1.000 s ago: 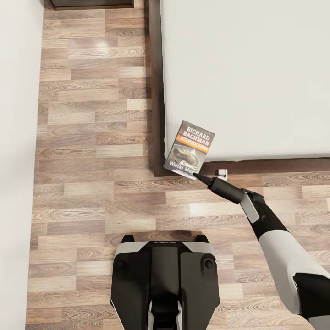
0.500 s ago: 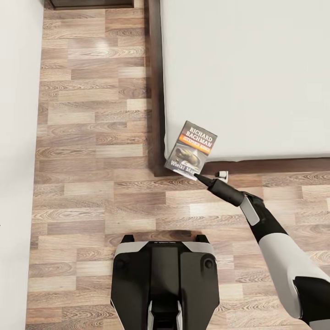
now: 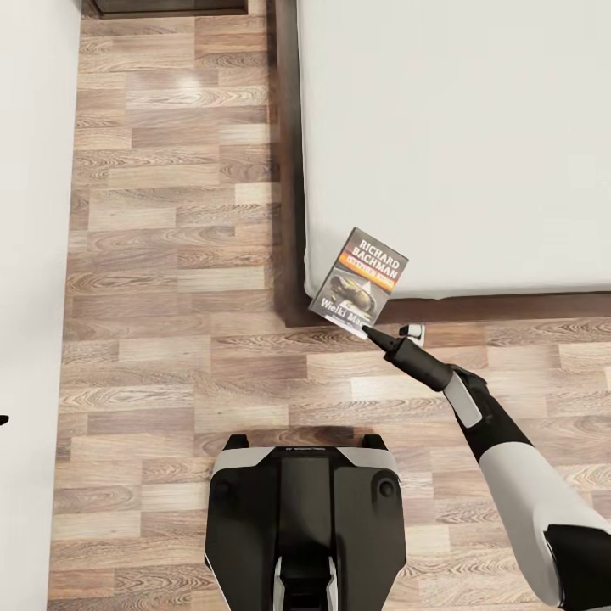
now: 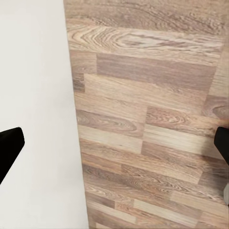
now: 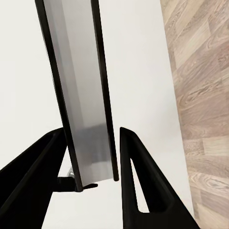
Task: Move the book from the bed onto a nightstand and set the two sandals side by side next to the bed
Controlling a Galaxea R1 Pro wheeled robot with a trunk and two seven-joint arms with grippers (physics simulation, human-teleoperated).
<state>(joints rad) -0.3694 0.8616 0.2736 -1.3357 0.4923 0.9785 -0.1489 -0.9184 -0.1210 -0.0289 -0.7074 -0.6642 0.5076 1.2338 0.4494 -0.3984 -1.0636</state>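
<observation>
A white wall [image 3: 34, 255] runs down the left of the head view, and the left gripper [image 4: 114, 143] hangs over its foot, fingers spread wide with nothing between them, bare wood-plank floor [image 3: 170, 255] beneath. The floor strip between wall and bed is open, with a dark furniture edge [image 3: 170, 7] at its far end, too cropped to name.

The book [image 3: 359, 278] is at the near left corner of the bed [image 3: 475, 127], tilted, its lower edge pinched in the right gripper [image 3: 371, 330]. In the right wrist view its page block [image 5: 81, 95] stands edge-on between the two black fingers [image 5: 138, 186], which close on it.

The risk, as I judge it, lies in that grip: it takes only the bottom margin of a thick book with stiff covers, so the book could pivot or slip free during the swing, and fall to the floor or snag on the dark bed frame [image 3: 288, 170]. A fast turn of the base would worsen that. No nightstand can be identified here, so the carry may be long.

The light grey mattress is smooth and bare apart from the book.
</observation>
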